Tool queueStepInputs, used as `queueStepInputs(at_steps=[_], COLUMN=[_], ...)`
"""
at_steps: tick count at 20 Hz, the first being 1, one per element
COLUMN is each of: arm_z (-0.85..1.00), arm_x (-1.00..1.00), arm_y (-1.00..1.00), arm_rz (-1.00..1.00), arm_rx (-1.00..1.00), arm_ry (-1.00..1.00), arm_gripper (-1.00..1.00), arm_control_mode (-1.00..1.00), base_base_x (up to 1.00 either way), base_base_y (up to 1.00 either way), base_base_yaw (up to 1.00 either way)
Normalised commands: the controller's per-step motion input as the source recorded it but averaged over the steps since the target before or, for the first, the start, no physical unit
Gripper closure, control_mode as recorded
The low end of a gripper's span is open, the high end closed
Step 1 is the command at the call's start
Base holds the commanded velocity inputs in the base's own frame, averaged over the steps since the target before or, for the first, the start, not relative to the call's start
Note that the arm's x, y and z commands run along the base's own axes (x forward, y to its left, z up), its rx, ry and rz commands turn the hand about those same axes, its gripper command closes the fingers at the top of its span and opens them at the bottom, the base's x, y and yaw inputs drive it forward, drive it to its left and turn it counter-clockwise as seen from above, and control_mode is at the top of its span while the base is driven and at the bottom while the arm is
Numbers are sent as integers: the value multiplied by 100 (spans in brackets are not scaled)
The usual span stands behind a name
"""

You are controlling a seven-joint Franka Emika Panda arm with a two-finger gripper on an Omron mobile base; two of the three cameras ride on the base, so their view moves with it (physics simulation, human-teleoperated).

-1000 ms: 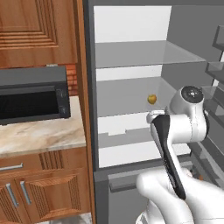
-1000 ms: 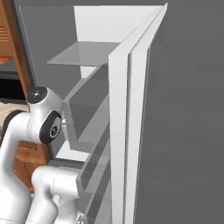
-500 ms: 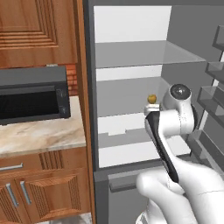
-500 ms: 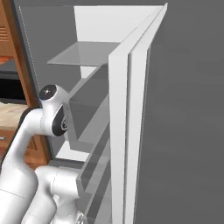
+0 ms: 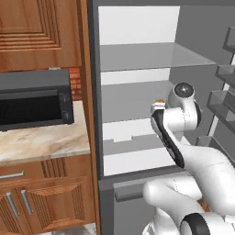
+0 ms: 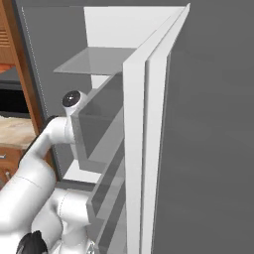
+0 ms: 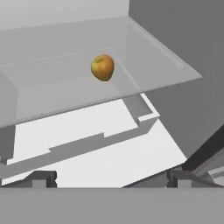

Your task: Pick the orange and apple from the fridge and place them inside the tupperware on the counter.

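Apple (image 7: 103,67) golden-brown, reddish blush, round, on translucent fridge shelf (image 7: 166,70); gripper (image 7: 111,178) jaws apart.

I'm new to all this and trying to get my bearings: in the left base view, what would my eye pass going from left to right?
Black microwave on the counter → wooden cabinet side → fridge with the apple on a shelf → the white robot arm → door shelves.

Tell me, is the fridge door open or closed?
Open. The fridge shows its white back wall and shelves, and the apple sits on a shelf inside.
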Motion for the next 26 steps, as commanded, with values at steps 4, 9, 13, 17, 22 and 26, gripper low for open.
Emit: queueStepInputs(at_steps=[4,9,13,17,22,26], arm_z=[-20,-17,-6,-8,-13,-14], arm_x=[70,64,53,45,35,31], arm_y=[-1,-11,-23,-21,-17,-18], arm_rz=[0,0,-1,-1,-2,-2], arm_rx=[0,0,0,0,0,0], arm_ry=[0,0,0,0,0,0], arm_gripper=[-100,-100,-100,-100,-100,-100], arm_control_mode=[-100,-100,-100,-100,-100,-100], base_base_x=[0,0,0,0,0,0], base_base_y=[0,0,0,0,0,0], base_base_yaw=[0,0,0,0,0,0])
